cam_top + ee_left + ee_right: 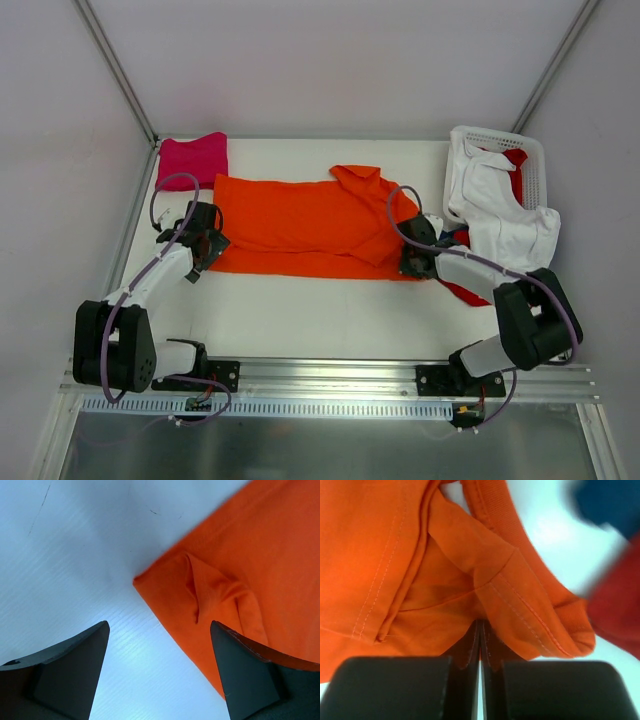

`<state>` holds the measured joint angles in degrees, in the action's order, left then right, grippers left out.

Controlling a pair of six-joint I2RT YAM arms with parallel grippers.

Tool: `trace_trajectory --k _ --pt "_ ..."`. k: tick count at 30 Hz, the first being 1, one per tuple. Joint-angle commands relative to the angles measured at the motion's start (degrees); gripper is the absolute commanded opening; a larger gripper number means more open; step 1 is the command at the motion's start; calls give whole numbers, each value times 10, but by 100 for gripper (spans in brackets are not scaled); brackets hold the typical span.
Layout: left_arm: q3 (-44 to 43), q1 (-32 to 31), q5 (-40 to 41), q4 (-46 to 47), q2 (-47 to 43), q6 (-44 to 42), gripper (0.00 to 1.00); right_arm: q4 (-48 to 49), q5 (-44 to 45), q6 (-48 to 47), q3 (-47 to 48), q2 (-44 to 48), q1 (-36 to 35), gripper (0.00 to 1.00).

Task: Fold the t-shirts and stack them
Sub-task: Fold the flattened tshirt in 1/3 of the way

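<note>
Lying spread across the middle of the white counter (300, 320), the orange t-shirt (300, 228) has its collar end bunched toward the right and its lower edge toward the left. The left gripper (207, 243) hovers at the shirt's left edge with jaws wide apart, one on each side of a creased corner of orange cloth, gripping nothing. The right gripper (412, 262) sits at the shirt's right edge, jaws pressed together on a fold of the orange fabric beside a stitched hem. A folded magenta t-shirt (193, 160) rests at the far left corner, apart from the orange one. At the far right, a white t-shirt (500, 215) spills over the white basket (500, 140), with a red t-shirt (516, 165) under it. A dark blue t-shirt (610, 502) shows blurred in the right wrist view.
</note>
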<state>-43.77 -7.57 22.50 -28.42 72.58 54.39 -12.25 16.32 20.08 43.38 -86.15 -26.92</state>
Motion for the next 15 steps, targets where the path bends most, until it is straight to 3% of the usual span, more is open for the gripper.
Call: trace_trajectory --k 1,7,8,10,11,14,15 --pt "-2 -6 7 -1 -9 -9 83 -96 44 27 -37 73 11 0" --pt "-26 -5 5 -1 6 -11 82 -145 31 30 -42 145 11 1" --pt "-29 -6 7 0 7 -10 82 -145 23 23 -37 153 11 5" --pt "-38 -6 11 -1 11 -7 82 -145 7 18 -27 171 9 32" --pt "-43 -6 12 0 13 -6 82 -152 5 15 -7 175 6 61" --pt "-77 -6 7 0 34 -3 82 -166 12 1 37 179 -2 86" --pt "-88 -5 5 0 40 -3 82 -165 13 -11 72 174 -3 88"
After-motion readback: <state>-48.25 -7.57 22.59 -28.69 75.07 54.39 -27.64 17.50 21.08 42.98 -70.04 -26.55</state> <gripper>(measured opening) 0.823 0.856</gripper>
